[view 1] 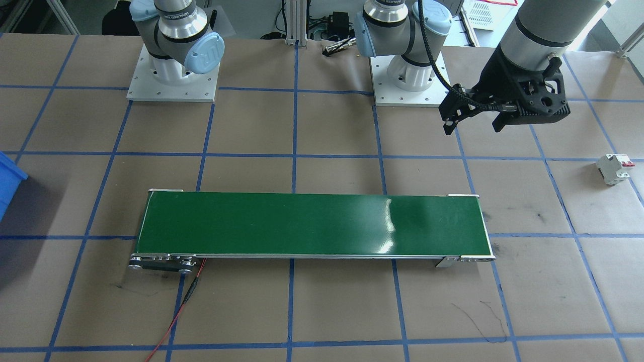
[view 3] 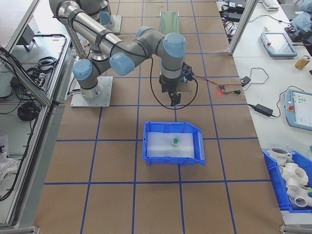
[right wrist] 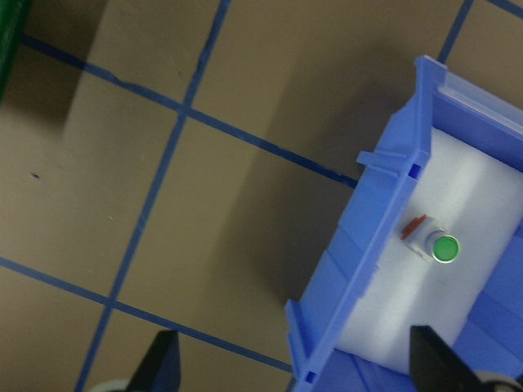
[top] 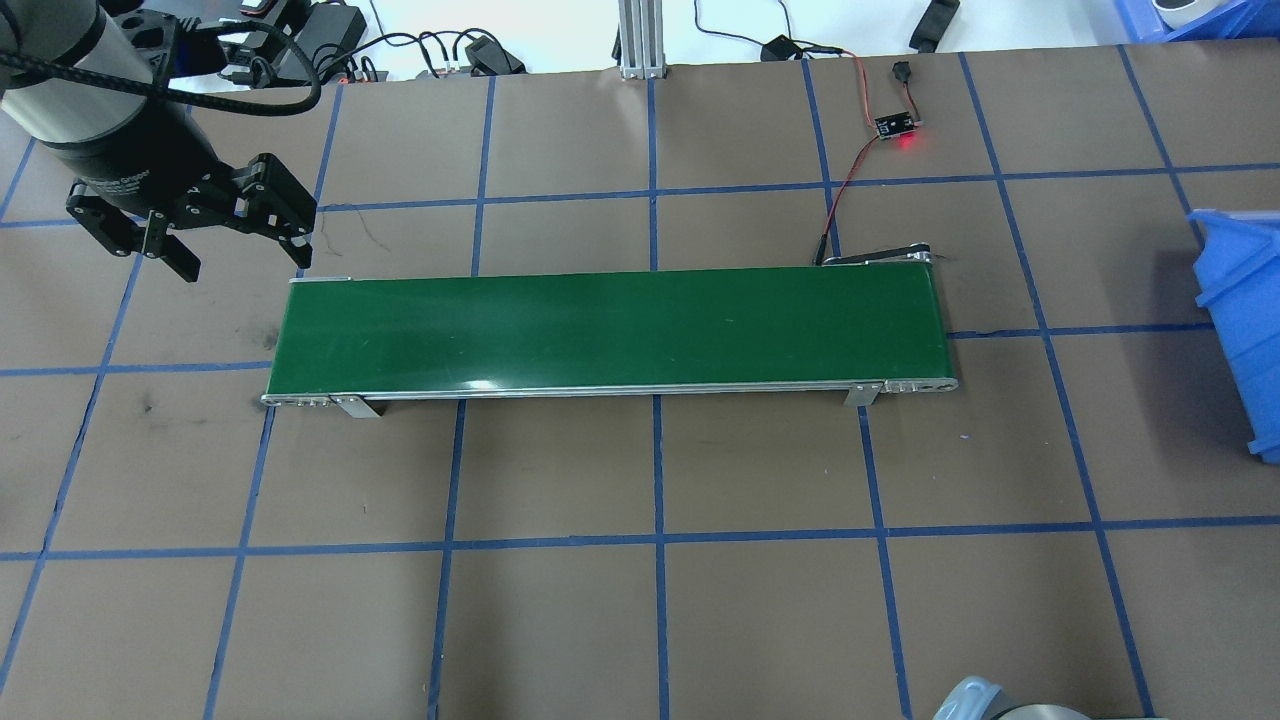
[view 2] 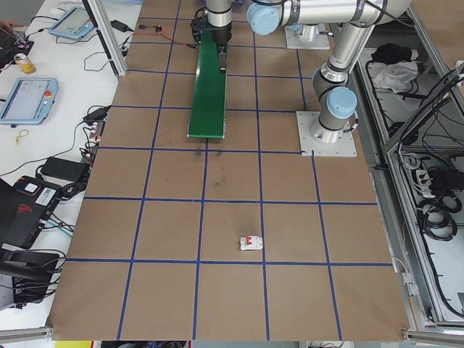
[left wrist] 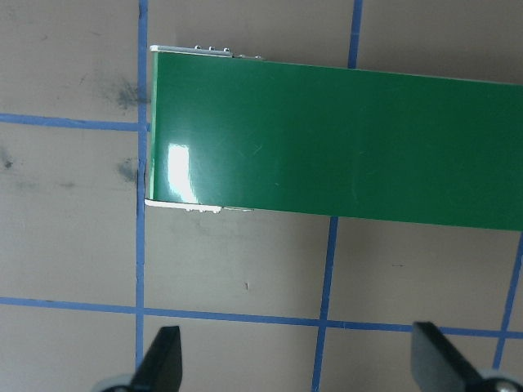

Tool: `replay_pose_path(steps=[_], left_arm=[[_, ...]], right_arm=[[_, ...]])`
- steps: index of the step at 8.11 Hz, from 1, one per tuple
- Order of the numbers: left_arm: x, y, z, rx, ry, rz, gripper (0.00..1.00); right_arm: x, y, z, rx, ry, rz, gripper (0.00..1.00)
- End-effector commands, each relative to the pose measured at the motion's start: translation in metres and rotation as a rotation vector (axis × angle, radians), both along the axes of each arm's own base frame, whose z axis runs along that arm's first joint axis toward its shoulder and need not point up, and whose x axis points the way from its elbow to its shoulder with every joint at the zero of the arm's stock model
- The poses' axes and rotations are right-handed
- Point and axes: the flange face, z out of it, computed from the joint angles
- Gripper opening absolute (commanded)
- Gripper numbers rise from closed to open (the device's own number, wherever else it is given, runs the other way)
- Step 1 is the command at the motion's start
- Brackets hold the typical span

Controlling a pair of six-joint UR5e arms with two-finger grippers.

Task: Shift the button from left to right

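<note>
Left hand (top: pixel 240 255) agape — brown gridded table (top: pixel 640 600)

Your table (top: pixel 640 600) carries a green conveyor belt (top: pixel 610 330), a blue bin (view 3: pixel 173 143), and a white circuit breaker (view 1: pixel 614 168).

A brown paper-covered table (top: pixel 640 600) marked with a blue tape grid (top: pixel 658 470). At nine o'clock in the left side view, a white bench (view 2: pixel 43 109) holds tablets and cables.
</note>
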Motion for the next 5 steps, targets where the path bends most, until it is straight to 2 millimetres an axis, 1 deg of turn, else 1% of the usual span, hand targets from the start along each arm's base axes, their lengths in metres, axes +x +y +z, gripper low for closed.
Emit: replay_pose_path(steps=[1,2,3,4,5], left_arm=[[0.000,0.001,0.001,-0.002,-0.002,0.000,1.00],[-0.001,0.001,0.001,-0.002,-0.005,-0.003,1.00],[0.000,0.001,0.001,-0.002,-0.005,0.000,1.00],[0.000,0.002,0.003,-0.004,-0.007,0.000,1.00],[0.001,0.000,0.001,-0.003,-0.006,0.001,1.00]], right_arm=[[0.160,-0.013,0.043,-0.027,0.001,-0.174,1.00],[0.210,-0.014,0.047,-0.032,-0.005,-0.217,1.00],[0.255,-0.014,0.047,-0.039,-0.010,-0.275,1.00],[0.296,-0.011,0.045,-0.040,-0.019,-0.315,1.00],[0.335,-0.009,0.040,-0.033,-0.023,-0.341,1.00]])
